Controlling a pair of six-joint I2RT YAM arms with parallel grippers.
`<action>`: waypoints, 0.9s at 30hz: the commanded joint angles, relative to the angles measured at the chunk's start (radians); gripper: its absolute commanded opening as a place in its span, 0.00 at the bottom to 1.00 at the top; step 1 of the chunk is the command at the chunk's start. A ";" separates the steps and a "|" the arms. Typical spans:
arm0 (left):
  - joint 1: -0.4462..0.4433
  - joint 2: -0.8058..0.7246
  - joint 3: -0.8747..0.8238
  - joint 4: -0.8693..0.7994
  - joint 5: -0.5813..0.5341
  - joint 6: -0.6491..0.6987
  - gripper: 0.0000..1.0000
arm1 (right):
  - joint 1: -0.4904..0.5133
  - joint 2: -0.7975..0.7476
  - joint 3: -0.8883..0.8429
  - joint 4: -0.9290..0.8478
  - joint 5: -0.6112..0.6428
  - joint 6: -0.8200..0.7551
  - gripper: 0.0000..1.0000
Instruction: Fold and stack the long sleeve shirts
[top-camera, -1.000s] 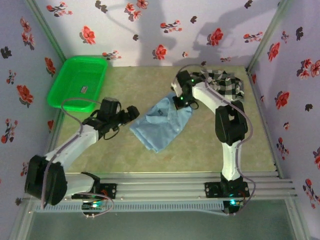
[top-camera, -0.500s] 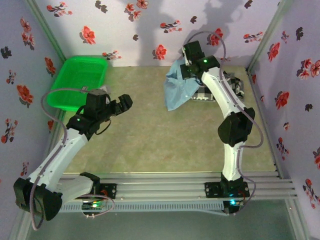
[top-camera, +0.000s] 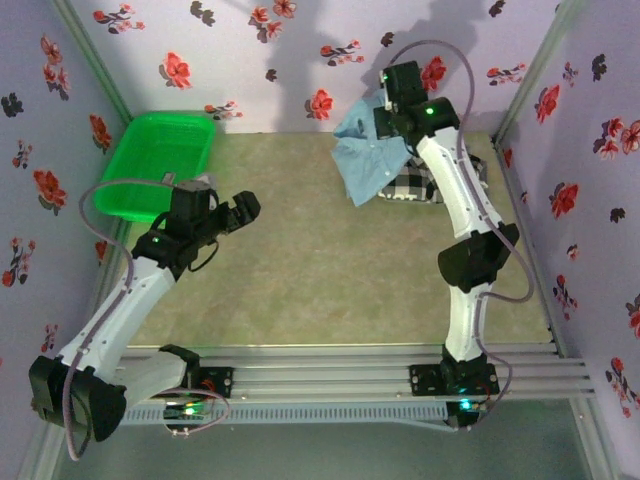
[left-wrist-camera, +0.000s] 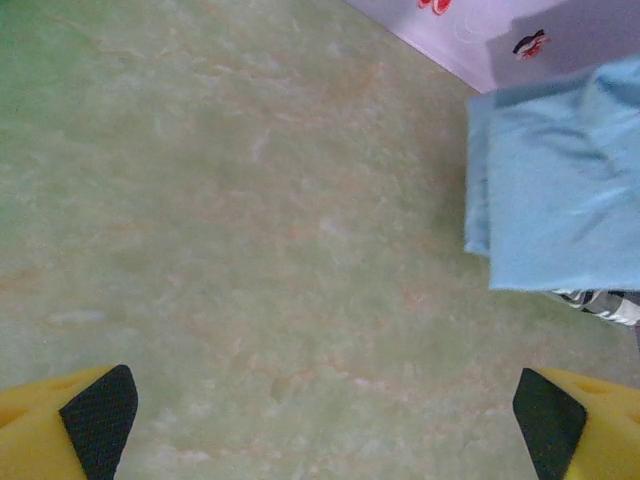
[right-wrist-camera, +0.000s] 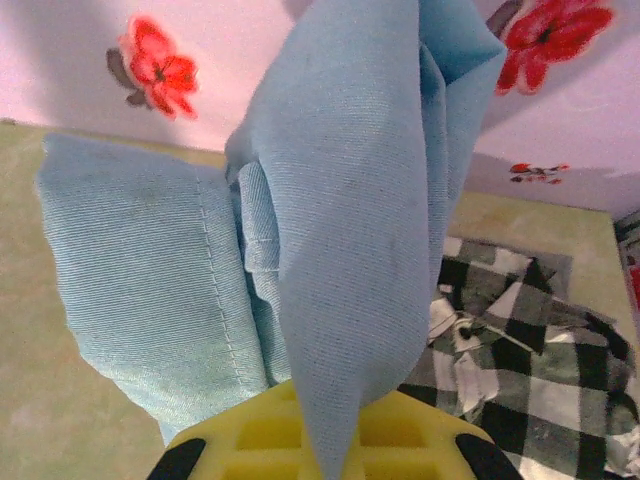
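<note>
The light blue long sleeve shirt (top-camera: 362, 160) hangs bunched in the air at the back of the table, with my right gripper (top-camera: 390, 128) shut on its cloth. In the right wrist view the blue shirt (right-wrist-camera: 340, 230) drapes out from the right gripper (right-wrist-camera: 330, 462). The black-and-white checked shirt (top-camera: 415, 186) lies crumpled on the table below and to the right, partly behind the arm, and the checked shirt (right-wrist-camera: 520, 370) is seen under the blue one. My left gripper (top-camera: 245, 207) hovers open over bare table at the left, far from the blue shirt (left-wrist-camera: 560, 190).
A green plastic basket (top-camera: 155, 160) stands at the back left corner. Flowered walls close in the table on the left, back and right. The pale green tabletop (top-camera: 300, 270) stretches between the two arms.
My right arm has lifted the blue shirt off the middle of the table and carried it back and right, over the checked shirt. The left arm pulled back to the left.
</note>
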 joint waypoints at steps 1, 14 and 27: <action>0.007 -0.020 -0.011 -0.001 -0.015 0.028 1.00 | -0.049 -0.041 0.035 -0.006 -0.003 0.028 0.00; 0.012 -0.050 0.002 -0.159 -0.015 0.039 1.00 | -0.339 0.051 -0.227 0.200 -0.120 0.103 0.00; 0.027 -0.117 -0.036 -0.294 -0.054 0.043 1.00 | -0.477 0.324 0.003 0.141 0.059 0.113 0.90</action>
